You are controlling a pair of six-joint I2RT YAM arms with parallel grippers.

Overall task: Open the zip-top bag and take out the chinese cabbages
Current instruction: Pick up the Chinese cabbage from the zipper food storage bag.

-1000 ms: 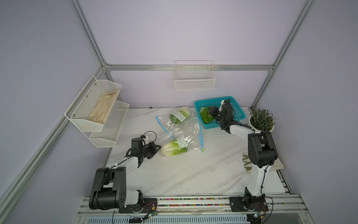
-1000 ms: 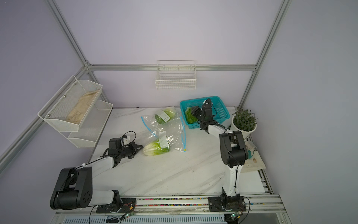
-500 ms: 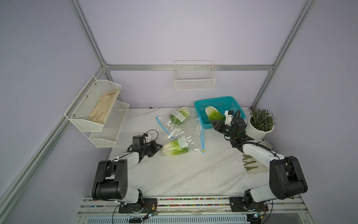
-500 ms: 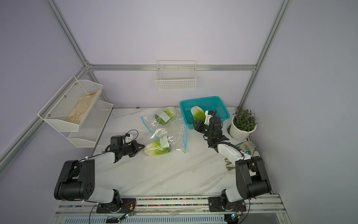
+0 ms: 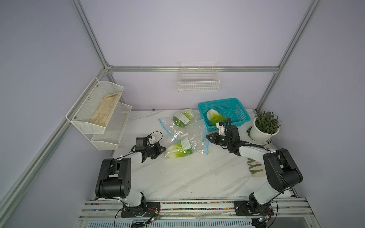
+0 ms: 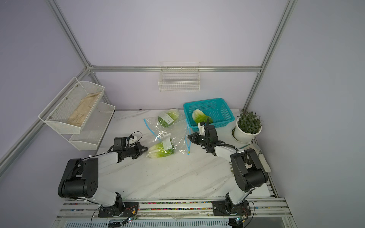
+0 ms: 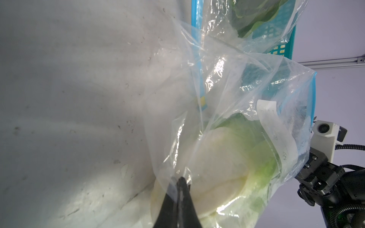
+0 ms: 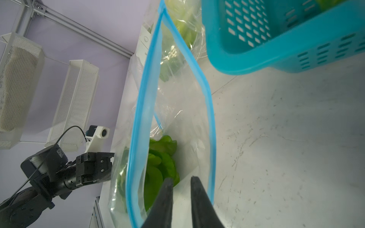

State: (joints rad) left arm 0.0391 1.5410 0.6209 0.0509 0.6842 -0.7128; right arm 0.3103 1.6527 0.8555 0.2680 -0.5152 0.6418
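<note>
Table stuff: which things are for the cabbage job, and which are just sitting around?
For the job: zip-top bag, bagged cabbage, second bagged cabbage, basket cabbage, teal basket.
Just sitting around: potted plant, white shelf rack, wall wire basket.

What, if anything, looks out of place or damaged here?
Nothing spilled or damaged. The zip-top bag lies crumpled, one edge pinched in the left gripper, its mouth gaping toward the right gripper. The bag's white label panel bends with the film over the cabbage inside.
</note>
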